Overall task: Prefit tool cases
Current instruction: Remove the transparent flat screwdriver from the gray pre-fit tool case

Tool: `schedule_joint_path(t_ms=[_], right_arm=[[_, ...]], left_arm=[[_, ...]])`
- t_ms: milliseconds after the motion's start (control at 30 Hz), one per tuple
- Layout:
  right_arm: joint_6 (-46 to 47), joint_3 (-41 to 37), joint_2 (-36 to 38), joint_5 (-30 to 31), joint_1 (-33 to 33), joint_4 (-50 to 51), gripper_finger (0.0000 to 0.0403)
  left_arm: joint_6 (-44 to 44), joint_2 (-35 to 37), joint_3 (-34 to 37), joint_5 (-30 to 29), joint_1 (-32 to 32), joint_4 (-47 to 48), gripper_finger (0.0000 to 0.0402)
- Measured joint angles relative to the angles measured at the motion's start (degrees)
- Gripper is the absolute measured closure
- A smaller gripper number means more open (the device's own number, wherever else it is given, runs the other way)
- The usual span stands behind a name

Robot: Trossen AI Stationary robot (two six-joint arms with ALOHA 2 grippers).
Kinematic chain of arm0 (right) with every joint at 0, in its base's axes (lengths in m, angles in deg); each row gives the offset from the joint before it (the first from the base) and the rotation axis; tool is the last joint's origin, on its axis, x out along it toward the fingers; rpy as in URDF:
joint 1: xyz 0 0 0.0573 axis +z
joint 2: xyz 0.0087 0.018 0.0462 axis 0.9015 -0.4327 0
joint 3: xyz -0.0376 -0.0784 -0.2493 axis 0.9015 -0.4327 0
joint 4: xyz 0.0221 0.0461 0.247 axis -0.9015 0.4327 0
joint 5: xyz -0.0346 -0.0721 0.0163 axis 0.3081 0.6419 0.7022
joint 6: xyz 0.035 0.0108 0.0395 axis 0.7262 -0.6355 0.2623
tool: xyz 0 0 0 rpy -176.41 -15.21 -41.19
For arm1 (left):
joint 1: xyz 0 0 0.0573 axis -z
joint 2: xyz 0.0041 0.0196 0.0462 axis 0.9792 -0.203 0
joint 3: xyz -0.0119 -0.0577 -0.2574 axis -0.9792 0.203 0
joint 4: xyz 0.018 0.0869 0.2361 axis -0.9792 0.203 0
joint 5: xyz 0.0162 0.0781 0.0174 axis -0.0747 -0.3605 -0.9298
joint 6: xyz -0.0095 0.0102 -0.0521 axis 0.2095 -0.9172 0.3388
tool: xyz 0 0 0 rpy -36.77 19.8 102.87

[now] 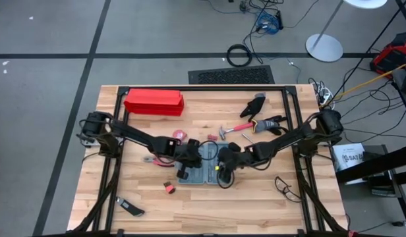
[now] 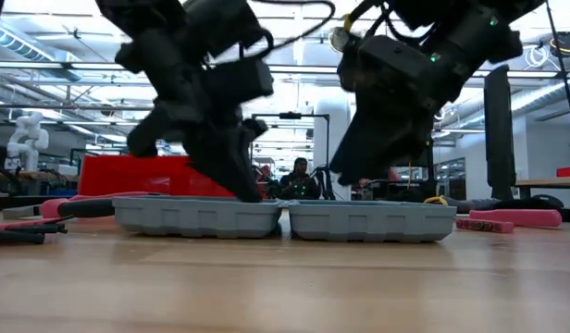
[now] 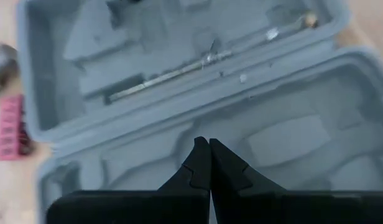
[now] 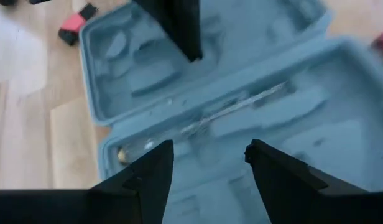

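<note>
The blue-grey tool case (image 1: 202, 172) lies open and flat at the table's middle, its two halves (image 2: 197, 215) (image 2: 373, 220) side by side, hollows up. A thin metal rod (image 3: 173, 74) rests in a recess of one half. My left gripper (image 3: 209, 146) is shut and slants down over the left half, its tips at about rim height in the low view (image 2: 251, 190). My right gripper (image 4: 209, 155) is open and slants down above the right half, with nothing between its fingers. My left gripper points its shut fingertips (image 3: 201, 155) down into the case's left half near the hinge. I cannot tell whether they touch the moulded inside.
A long red box (image 1: 153, 102) stands at the far left. A pink-handled hammer (image 1: 232, 130), dark gloves (image 1: 257, 107) and a red roll (image 1: 180, 135) lie behind the case. A small red piece (image 1: 169, 187), a black tool (image 1: 130, 209) and glasses (image 1: 287, 187) lie nearer.
</note>
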Motion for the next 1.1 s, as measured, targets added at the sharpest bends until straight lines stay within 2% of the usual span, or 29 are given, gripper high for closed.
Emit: schedule_joint_path(t_ms=[133,333,467,700,1100], right_arm=[[4.1,0.0,-1.8,-3.7,-0.4,-1.3,0.0197],[10.1,0.0,-4.6,-4.0,-1.5,-2.2,0.0197],[13.0,0.1,-5.6,-4.3,-2.1,-1.8,0.0198],[14.1,0.1,-5.7,-4.6,-2.4,-2.5,0.0214],[13.1,-0.1,-6.4,-11.2,-4.0,-7.2,0.0220]], left_arm=[[2.4,-3.2,0.0,0.0,0.0,-2.8,0.0402],[4.4,-7.3,-0.2,1.8,0.0,-10.0,0.0402],[4.8,-7.8,-0.2,2.0,0.0,-11.4,0.0402],[5.5,-7.9,-0.1,1.9,0.0,-12.3,0.0402],[5.8,-8.0,0.0,2.0,0.2,-13.7,0.0402]])
